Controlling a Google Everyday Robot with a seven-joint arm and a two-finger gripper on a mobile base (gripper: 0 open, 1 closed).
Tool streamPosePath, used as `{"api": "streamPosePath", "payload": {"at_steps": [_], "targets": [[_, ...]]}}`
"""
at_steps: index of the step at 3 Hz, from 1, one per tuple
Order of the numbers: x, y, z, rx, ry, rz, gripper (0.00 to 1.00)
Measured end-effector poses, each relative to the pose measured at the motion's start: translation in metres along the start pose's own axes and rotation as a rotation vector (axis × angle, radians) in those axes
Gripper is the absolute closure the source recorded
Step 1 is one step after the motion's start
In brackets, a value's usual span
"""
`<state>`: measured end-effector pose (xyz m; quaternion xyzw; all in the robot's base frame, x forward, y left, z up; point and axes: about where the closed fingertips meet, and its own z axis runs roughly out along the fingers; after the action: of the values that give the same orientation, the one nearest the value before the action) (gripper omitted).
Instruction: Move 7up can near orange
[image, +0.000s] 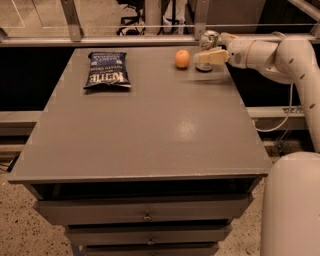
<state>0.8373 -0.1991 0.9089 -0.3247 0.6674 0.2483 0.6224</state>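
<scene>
The 7up can (207, 42), silver and pale green, stands upright at the far right of the grey table (150, 125). It is just right of the orange (182, 58), with a small gap between them. My gripper (210, 52) reaches in from the right at the end of the white arm (270, 52). It is open around the can's lower half, with one cream finger (212, 57) across the can's front. The other finger is hidden behind the can.
A dark blue chip bag (106, 70) lies flat at the far left of the table. A metal rail (150, 41) runs behind the far edge. Drawers (145, 212) sit under the tabletop. The robot's white body (292, 205) is at the lower right.
</scene>
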Motion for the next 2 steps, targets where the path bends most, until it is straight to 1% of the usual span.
{"api": "streamPosePath", "payload": {"at_steps": [1,2], "targets": [[0.001,0.000,0.000,0.000,0.001,0.000,0.00],[-0.011,0.007,-0.024,-0.022,-0.003,-0.027,0.00]]}}
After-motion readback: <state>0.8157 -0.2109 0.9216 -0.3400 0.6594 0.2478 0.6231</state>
